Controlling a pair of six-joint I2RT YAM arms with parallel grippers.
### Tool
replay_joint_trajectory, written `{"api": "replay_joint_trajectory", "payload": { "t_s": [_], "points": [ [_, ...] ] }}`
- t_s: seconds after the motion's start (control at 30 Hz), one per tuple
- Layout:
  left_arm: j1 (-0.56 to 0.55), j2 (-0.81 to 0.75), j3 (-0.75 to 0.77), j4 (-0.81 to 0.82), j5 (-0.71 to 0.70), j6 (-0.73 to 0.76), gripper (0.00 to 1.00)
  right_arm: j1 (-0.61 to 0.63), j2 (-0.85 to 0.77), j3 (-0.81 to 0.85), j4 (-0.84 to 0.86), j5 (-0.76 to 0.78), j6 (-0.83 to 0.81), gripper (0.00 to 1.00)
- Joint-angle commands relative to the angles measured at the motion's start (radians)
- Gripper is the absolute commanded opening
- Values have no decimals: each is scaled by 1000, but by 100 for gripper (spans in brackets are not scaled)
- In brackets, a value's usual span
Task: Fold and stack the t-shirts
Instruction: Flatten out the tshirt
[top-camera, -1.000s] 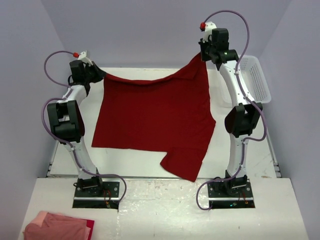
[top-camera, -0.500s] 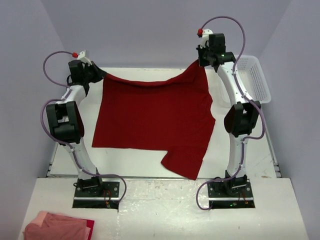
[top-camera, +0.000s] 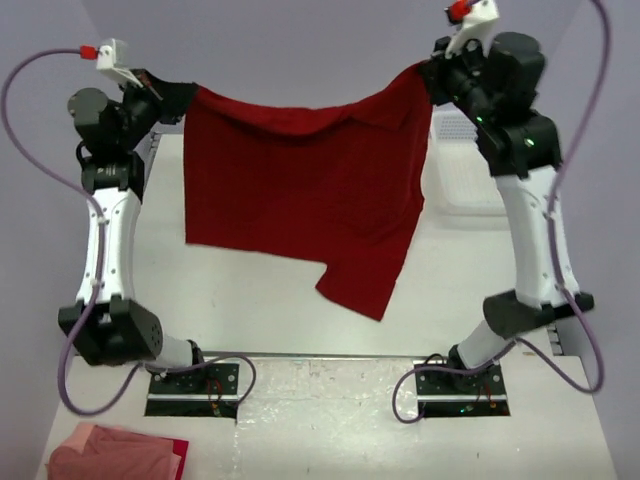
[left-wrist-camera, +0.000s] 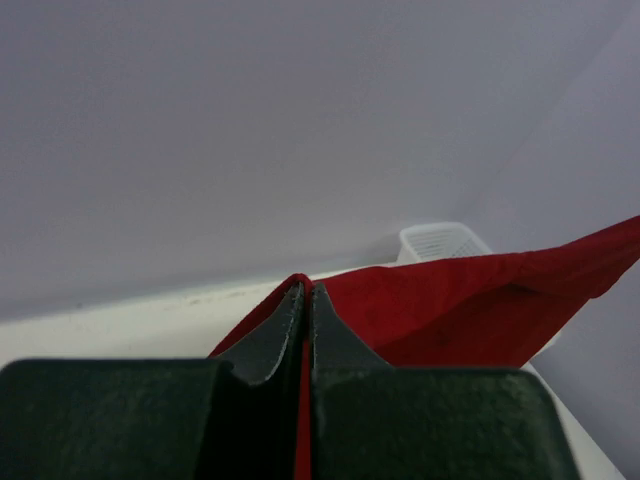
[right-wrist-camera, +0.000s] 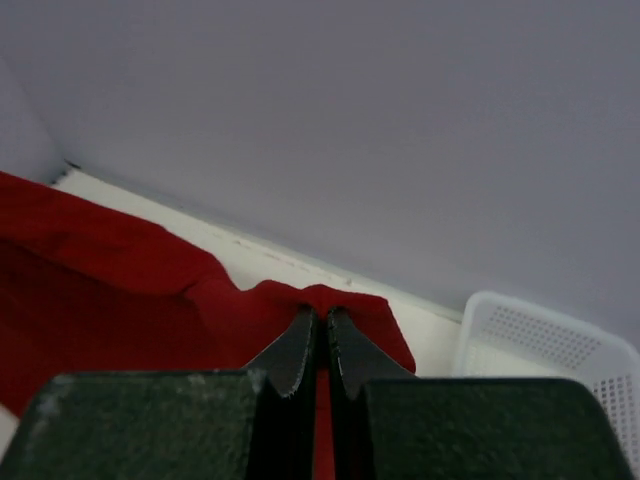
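Left pincer (top-camera: 178, 96), upper left of the top view: jaws pressed flat together on one top corner of the red t-shirt (top-camera: 300, 185); the left wrist view shows a thin red seam running right between the closed fingers.

Right pincer (top-camera: 432, 78), upper right: just as tightly closed on the opposite top corner; its wrist view shows a small bunch of cloth just past the tips.

Out from those two grips the shirt hangs like a curtain across the middle of the frame; the top edge sags a little at centre; the hem sits about mid-frame; one flap drops lower, right of centre, and I can't tell whether its tip brushes the bench (top-camera: 230, 300).

How will it handle? By the look of it, light, limp and thin, with no stiffness at all; it should drape, swing and crease wherever it lands. The corners look like the right hold; pinched that narrowly, the cloth could slide out if either grip slackens.

The white mesh basket (top-camera: 465, 185) sits at the right, just past the shirt's edge, partly hidden by the right arm.
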Motion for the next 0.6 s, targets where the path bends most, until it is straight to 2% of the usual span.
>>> {"api": "replay_joint_trajectory", "payload": {
  "t_s": [0.0, 0.1, 0.17, 0.3, 0.33, 0.47, 0.57],
  "points": [
    [-9, -232, 83, -11, 95, -8, 0, 71, -267, 37, -16, 30, -4, 0],
    [-9, -371, 98, -46, 147, 6, 0, 141, -448, -13, -36, 10, 9, 0],
    [-8, -454, 114, -63, 191, 7, 0, 151, -533, -53, -40, -90, 52, 0],
    [-8, -486, 236, -135, 253, -8, 0, 151, -706, -86, 2, -254, 123, 0],
    [-8, -489, 256, -137, 257, -13, 0, 152, -719, -81, 6, -324, 138, 0],
    [-8, -473, 333, -140, 236, -19, 0, 152, -740, -40, 37, -432, 155, 0],
    [-8, -446, 339, -121, 204, -20, 0, 152, -707, -14, 52, -437, 138, 0]
  ]
}}
